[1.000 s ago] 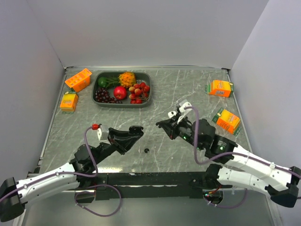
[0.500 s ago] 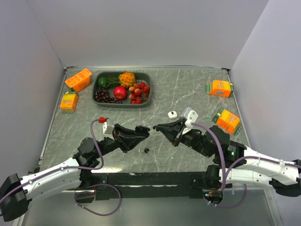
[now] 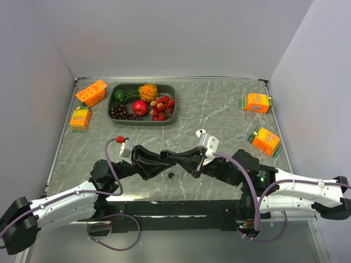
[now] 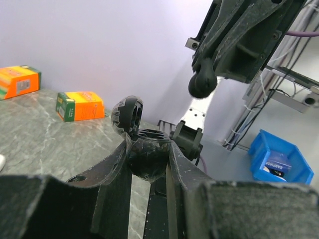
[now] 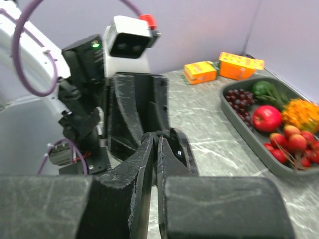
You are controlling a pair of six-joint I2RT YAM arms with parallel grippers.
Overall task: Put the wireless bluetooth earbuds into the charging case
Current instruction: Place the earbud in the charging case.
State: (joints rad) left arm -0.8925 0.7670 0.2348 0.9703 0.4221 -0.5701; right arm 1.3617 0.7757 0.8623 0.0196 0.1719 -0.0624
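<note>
Toward 6 o'clock on the bench (image 3: 230, 104), nearest the arm bases, a loose black earbud (image 3: 171, 175) is lying on the stone. Just beyond it, at the middle, the two arms are meeting tip to tip. The left claw (image 3: 166, 158) is clamping a charging case (image 4: 147, 158), black and round, between its narrowed fingers, with the case's lid (image 4: 127, 113) standing open and tilting toward 11 o'clock in the left wrist view. The right claw (image 3: 182, 158) is hanging above the open cup, at about 1 o'clock from it in that view, pinching a black earbud (image 4: 202, 84) at its tips; bud and case are not touching there. From the right wrist camera, its fingers are showing only a sliver of gap. Beyond the right wrist, at 2 o'clock, a small white piece (image 3: 201, 132) is sitting on the bench, too small to identify. Farther back, at 11 o'clock, a dark tray (image 3: 111, 107) is holding fruit. Two orange boxes (image 3: 90, 92) are lying at 10 o'clock, and two further boxes (image 3: 256, 102) are lying toward 2 o'clock.
</note>
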